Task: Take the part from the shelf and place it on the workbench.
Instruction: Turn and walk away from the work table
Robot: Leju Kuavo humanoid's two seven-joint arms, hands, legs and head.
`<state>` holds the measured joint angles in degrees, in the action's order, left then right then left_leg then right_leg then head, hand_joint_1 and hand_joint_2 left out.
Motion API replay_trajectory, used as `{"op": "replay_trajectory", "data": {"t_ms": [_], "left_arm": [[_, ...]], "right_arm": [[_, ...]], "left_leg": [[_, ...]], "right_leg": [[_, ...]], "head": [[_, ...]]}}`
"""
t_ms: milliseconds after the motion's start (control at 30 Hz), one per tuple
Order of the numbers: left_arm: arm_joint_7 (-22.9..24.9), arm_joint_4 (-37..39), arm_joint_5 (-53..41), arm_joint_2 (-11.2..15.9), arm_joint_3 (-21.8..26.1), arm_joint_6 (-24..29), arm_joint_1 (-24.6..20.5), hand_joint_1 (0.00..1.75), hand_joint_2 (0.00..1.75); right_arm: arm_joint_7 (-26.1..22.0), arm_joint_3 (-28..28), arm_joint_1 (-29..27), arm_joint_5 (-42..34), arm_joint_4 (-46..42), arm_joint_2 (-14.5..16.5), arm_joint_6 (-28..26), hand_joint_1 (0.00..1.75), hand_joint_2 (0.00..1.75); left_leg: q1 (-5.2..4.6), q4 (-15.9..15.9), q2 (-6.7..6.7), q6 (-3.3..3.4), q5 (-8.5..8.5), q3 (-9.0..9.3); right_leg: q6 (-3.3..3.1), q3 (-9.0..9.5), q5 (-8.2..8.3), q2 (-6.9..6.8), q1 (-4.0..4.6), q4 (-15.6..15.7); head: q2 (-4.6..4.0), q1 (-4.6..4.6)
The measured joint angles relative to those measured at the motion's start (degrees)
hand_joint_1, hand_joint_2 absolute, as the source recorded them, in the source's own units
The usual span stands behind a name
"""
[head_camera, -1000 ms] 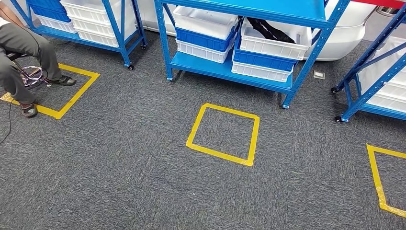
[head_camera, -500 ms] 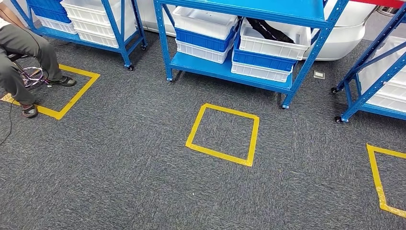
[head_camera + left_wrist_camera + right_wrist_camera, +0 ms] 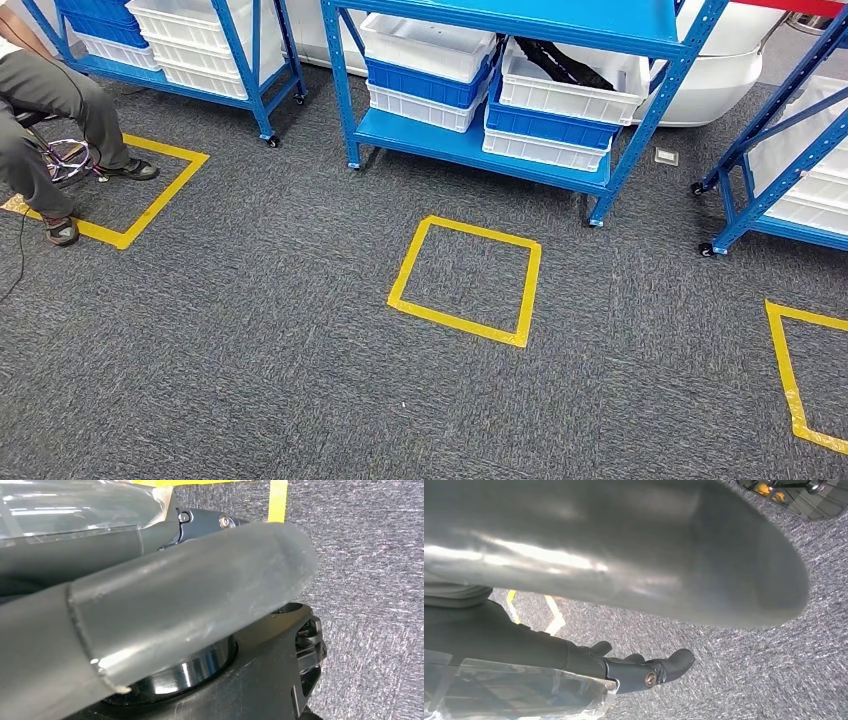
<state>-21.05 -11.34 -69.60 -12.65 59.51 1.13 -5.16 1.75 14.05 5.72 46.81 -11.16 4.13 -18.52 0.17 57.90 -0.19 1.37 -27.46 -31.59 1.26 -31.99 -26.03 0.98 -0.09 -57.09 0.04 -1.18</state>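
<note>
Part [image 3: 568, 63] (dark) in white bin [image 3: 570, 85], shelf [image 3: 470, 145]; hands far.

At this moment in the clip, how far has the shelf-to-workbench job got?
Barely begun. Nothing looks done: the blue metal shelf stands across the grey carpet, beyond the yellow tape square, with its white and blue plastic bins stacked on it. In hand: nothing; the left hand and right hand hang over carpet, holding no part. Left: approach, pick the part, carry it to the workbench.
</note>
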Motion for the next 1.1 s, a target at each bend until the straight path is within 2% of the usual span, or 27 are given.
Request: {"op": "replay_trajectory", "data": {"t_ms": [100,167,200,233,300,333,367,400,467,500,533,567,600,667,700,733,800,833,867,900,933,967,1000,1033,1067,1100], "left_arm": [[-0.1,0.0,0.1,0.1,0.0,-0.2,0.0,0.0,0.0],[-0.2,0.0,0.1,0.1,0.0,-0.3,0.0,0.0,0.0],[-0.2,0.0,0.1,0.0,0.0,-0.4,0.0,0.0,0.0],[-0.2,0.0,0.1,0.0,0.0,-0.4,0.0,0.0,0.0],[-0.3,0.0,0.1,0.0,0.0,-0.4,0.0,0.0,0.0],[-0.3,0.0,0.1,0.0,0.0,-0.4,0.0,0.0,0.0],[-0.4,0.0,0.1,0.0,0.0,-0.4,0.1,0.0,0.0],[-0.5,0.0,0.0,0.0,0.0,-0.4,0.1,0.0,0.0],[-1.0,0.0,0.0,0.1,0.0,0.2,0.1,0.0,0.0],[-1.2,0.0,0.0,0.1,0.1,0.6,0.1,0.0,0.0],[-1.5,0.0,0.1,0.2,0.1,0.9,0.1,0.0,0.0],[-1.7,-0.1,0.1,0.3,0.1,1.3,0.1,0.0,0.0],[-1.8,0.0,0.2,0.3,0.1,1.6,0.0,0.0,0.0],[-2.1,0.0,0.2,0.2,0.1,1.9,0.0,0.0,0.0],[-2.2,0.0,0.2,0.2,0.2,2.0,0.0,0.0,0.0],[-2.2,0.0,0.2,0.2,0.2,2.0,0.0,0.0,0.0],[-2.3,0.0,0.1,0.2,0.2,2.1,0.0,0.0,0.0],[-2.3,0.0,0.1,0.2,0.2,2.2,0.0,0.0,0.0],[-2.4,0.0,0.1,0.2,0.2,2.2,0.1,0.0,0.0],[-2.4,0.0,0.1,0.2,0.2,2.3,0.1,0.0,0.0],[-2.5,0.0,0.1,0.3,0.2,2.3,0.1,0.0,0.0],[-2.5,0.0,0.1,0.3,0.2,2.4,0.1,0.0,0.0],[-2.6,0.0,0.1,0.3,0.2,2.4,0.1,0.0,0.0],[-2.6,0.0,0.1,0.4,0.3,2.4,0.0,0.0,0.0],[-2.7,0.0,0.1,0.4,0.3,2.5,-0.1,0.0,0.0],[-2.7,-0.1,0.1,0.3,0.3,2.5,-0.3,0.0,0.0]], "right_arm": [[0.1,0.0,0.1,0.1,0.0,0.1,0.1,0.0,0.0],[0.1,0.0,0.2,0.1,0.0,0.1,0.1,0.0,0.0],[0.1,0.0,0.2,0.1,0.0,0.1,0.1,0.0,0.0],[0.1,0.0,0.2,0.1,0.0,0.0,0.1,0.0,0.0],[0.1,0.0,0.2,0.1,0.0,0.0,0.1,0.0,0.0],[0.1,0.0,0.1,0.1,0.0,0.0,0.1,0.0,0.0],[0.1,0.0,0.0,0.1,0.0,0.0,0.1,0.0,0.0],[0.1,0.0,-0.1,0.1,0.0,0.0,0.1,0.0,0.0],[0.1,0.0,-0.1,0.1,0.0,0.1,-0.1,0.0,0.0],[0.1,0.0,-0.1,0.1,0.0,0.2,-0.2,0.0,0.0],[0.1,0.0,0.0,0.1,0.0,0.3,-0.3,0.0,0.0],[0.1,0.0,0.0,0.2,0.0,0.3,-0.3,0.0,0.0],[0.1,0.0,0.1,0.2,0.0,0.3,-0.4,0.0,0.0],[0.0,0.0,0.1,0.3,0.0,0.3,-0.4,0.0,0.0],[0.0,0.0,0.1,0.3,0.0,0.3,-0.4,0.0,0.0],[-0.1,0.0,0.1,0.3,0.0,0.2,-0.4,0.0,0.0],[-0.1,0.0,0.2,0.4,0.0,0.3,-0.4,0.0,0.0],[-0.1,0.0,0.2,0.4,0.0,0.3,-0.4,0.0,0.0],[-0.1,0.0,0.2,0.4,0.0,0.3,-0.4,0.0,0.0],[-0.1,0.0,0.2,0.4,0.0,0.3,-0.4,0.0,0.0],[-0.1,0.0,0.2,0.5,0.0,0.3,-0.4,0.0,0.0],[-0.1,0.0,0.3,0.5,0.0,0.3,-0.4,0.0,0.0],[-0.2,0.1,0.4,0.5,0.1,0.4,-0.5,0.0,0.0],[-0.2,0.1,0.5,0.6,0.1,0.5,-0.5,0.0,0.0],[-0.2,0.1,0.6,0.6,0.1,0.6,-0.5,0.0,0.0],[-0.3,0.1,0.8,0.7,0.1,0.6,-0.5,0.0,0.0]], "left_leg": [[-0.08,0.0,0.01,0.66,-0.1,-0.08],[0.45,-1.0,0.21,1.12,0.42,0.45],[0.72,-1.5,0.34,1.31,0.73,0.76],[0.95,-1.9,0.5,1.44,0.96,0.99],[1.02,-2.0,0.66,1.46,0.96,0.98],[1.1,-2.0,0.7,1.32,0.87,0.97],[1.24,-2.0,0.7,1.09,0.75,1.02],[1.5,-1.9,0.68,0.73,0.57,1.17],[1.94,-1.6,0.68,-0.42,-0.05,1.54],[2.02,-1.4,0.7,-1.11,-0.51,1.71],[1.95,-1.2,0.72,-1.71,-0.91,1.84],[1.88,-1.2,0.75,-2.15,-1.21,1.97],[2.0,-1.3,0.76,-2.44,-1.39,2.17],[2.46,-0.9,0.73,-2.76,-1.83,2.34],[2.59,0.7,0.71,-2.81,-2.58,1.7],[2.59,3.5,0.68,-2.78,-3.84,0.23],[2.26,11.8,0.65,-2.46,-6.69,-4.85],[2.08,15.2,0.63,-2.21,-7.29,-7.39],[1.86,16.8,0.62,-1.81,-6.74,-9.12],[1.56,16.2,0.58,-1.23,-5.0,-9.74],[1.15,13.4,0.48,-0.44,-2.35,-9.26],[0.61,9.6,0.31,0.61,0.47,-8.12],[0.11,6.1,0.27,1.5,2.36,-6.83],[-0.37,3.6,0.26,2.09,3.32,-5.8],[-0.72,2.1,0.29,2.46,3.45,-5.19],[-0.9,1.5,0.39,2.53,3.06,-4.78]], "right_leg": [[0.48,0.11,0.19,0.01,-0.69,0.3],[0.66,-0.21,-0.28,-0.11,-0.62,-0.5],[0.54,-1.1,-1.22,-0.21,-0.54,-2.3],[0.35,-2.62,-2.67,-0.31,-0.58,-5.3],[0.23,-6.66,-5.81,-0.38,-0.86,-13.2],[0.53,-8.05,-6.53,-0.4,-1.08,-15.9],[1.07,-8.38,-6.36,-0.44,-1.36,-16.5],[1.83,-7.43,-5.27,-0.53,-1.72,-14.6],[3.48,-3.3,-2.2,-1.11,-2.53,-6.6],[3.72,-1.47,-1.23,-1.26,-2.64,-3.2],[3.43,-0.42,-0.88,-1.35,-2.63,-1.4],[2.77,-0.13,-1.04,-1.31,-2.48,-1.0],[1.9,0.03,-1.22,-1.05,-2.28,-1.0],[0.69,0.43,-1.49,-0.85,-2.28,-1.1],[0.21,0.76,-1.68,-0.78,-2.22,-1.0],[-0.25,1.09,-1.92,-0.76,-2.08,-1.0],[-1.12,1.7,-2.54,-0.76,-1.47,-1.0],[-1.5,2.07,-2.89,-0.71,-1.1,-1.0],[-1.78,2.52,-3.27,-0.59,-0.75,-1.0],[-1.97,3.08,-3.68,-0.44,-0.41,-1.0],[-2.05,3.73,-4.14,-0.26,-0.1,-1.0],[-2.11,4.25,-4.61,-0.11,0.03,-0.9],[-2.03,4.72,-5.14,0.02,0.39,-0.7],[-1.87,5.08,-5.59,0.1,0.48,-0.5],[-1.59,5.63,-5.74,0.15,0.52,-0.3],[-1.06,6.18,-5.59,0.14,0.7,-0.3]], "head": [[0.0,-0.03],[0.0,-0.01],[0.0,0.12],[0.0,0.27],[0.0,0.55],[0.0,0.59],[0.0,0.57],[0.0,0.58],[0.0,0.74],[0.0,1.0],[0.0,1.07],[0.0,1.04],[0.0,0.86],[0.01,0.36],[0.01,0.23],[0.01,0.1],[0.0,-0.01],[0.0,-0.01],[0.0,-0.01],[0.0,-0.01],[0.0,-0.02],[0.0,-0.01],[0.0,0.11],[0.0,0.23],[0.0,0.31],[0.0,0.35]]}}
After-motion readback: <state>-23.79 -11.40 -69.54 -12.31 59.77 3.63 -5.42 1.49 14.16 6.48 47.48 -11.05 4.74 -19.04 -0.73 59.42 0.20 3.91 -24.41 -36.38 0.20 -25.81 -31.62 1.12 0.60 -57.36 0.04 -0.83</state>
